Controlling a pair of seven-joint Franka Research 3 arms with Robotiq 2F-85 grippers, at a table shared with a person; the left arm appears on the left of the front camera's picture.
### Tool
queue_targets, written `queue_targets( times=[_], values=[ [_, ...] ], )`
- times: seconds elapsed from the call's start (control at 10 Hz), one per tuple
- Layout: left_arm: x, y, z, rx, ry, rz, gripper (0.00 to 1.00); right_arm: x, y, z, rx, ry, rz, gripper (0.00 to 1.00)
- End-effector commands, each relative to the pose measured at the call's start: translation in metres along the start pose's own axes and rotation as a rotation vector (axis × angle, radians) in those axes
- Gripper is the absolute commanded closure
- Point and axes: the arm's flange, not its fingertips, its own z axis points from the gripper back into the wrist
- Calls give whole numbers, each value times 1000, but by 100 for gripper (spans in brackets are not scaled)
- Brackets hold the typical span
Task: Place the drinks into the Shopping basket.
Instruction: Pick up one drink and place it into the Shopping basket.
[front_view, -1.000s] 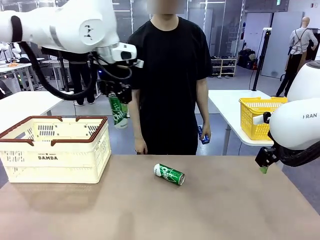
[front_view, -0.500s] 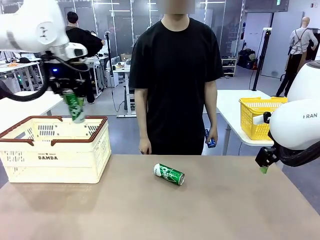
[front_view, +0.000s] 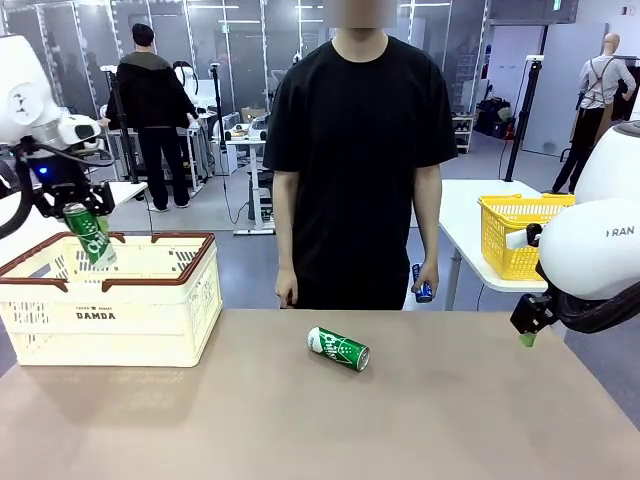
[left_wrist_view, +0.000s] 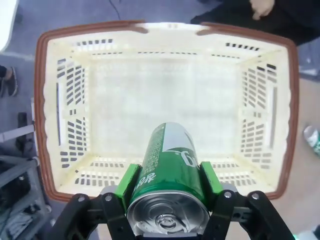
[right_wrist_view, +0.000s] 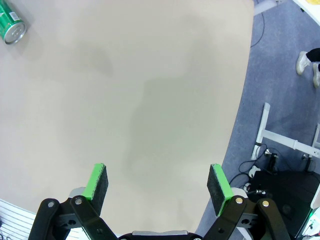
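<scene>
Item: green can (left_wrist_view: 169, 160), clamped in left gripper (left_wrist_view: 169, 184), tilted, base down. Shopping basket (left_wrist_view: 42, 105) lies open directly beneath the grip. Right gripper (right_wrist_view: 157, 182): spread wide, empty.
Hazard: released from this height, the can probably bounces, dents or rolls.

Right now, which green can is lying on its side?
The green can on the table, before the person; the other green can hangs tilted in the left gripper over the Shopping basket.
</scene>
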Motion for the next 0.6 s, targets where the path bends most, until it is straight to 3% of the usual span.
queue_targets(
  times=[0.0, 0.5],
  values=[
    [-23, 25, 0, 52, -35, 34, 40, 0, -2, 1, 0, 3, 12, 0],
    [-19, 43, -4, 36, 0, 60, 40, 0, -2, 1, 0, 3, 12, 0]
  ],
)
